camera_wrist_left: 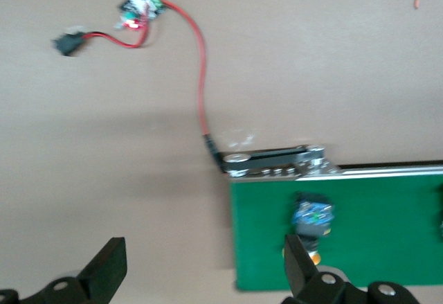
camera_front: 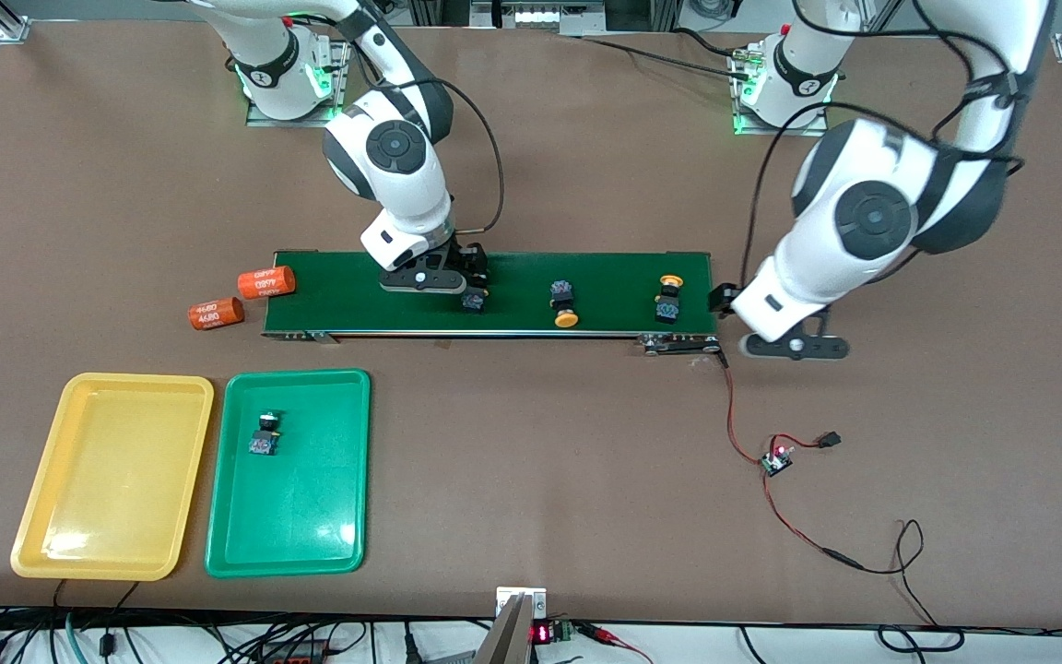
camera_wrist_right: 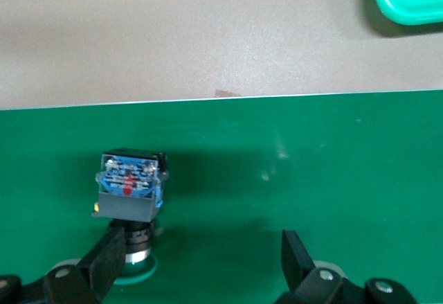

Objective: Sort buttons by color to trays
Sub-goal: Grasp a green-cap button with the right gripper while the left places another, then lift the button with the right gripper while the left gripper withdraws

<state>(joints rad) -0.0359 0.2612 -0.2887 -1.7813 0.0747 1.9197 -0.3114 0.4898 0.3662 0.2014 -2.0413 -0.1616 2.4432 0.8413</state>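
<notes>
Three buttons on the conveyor; one in a tray.

Right arm is bent down from its base, right end effector low with fingers spread wide, nothing clamped between them. Left arm is folded over, wrist down, left end effector raised with fingers apart, holding nothing.

Brown matte tabletop, aluminium frame posts at corners, even overhead light.
</notes>
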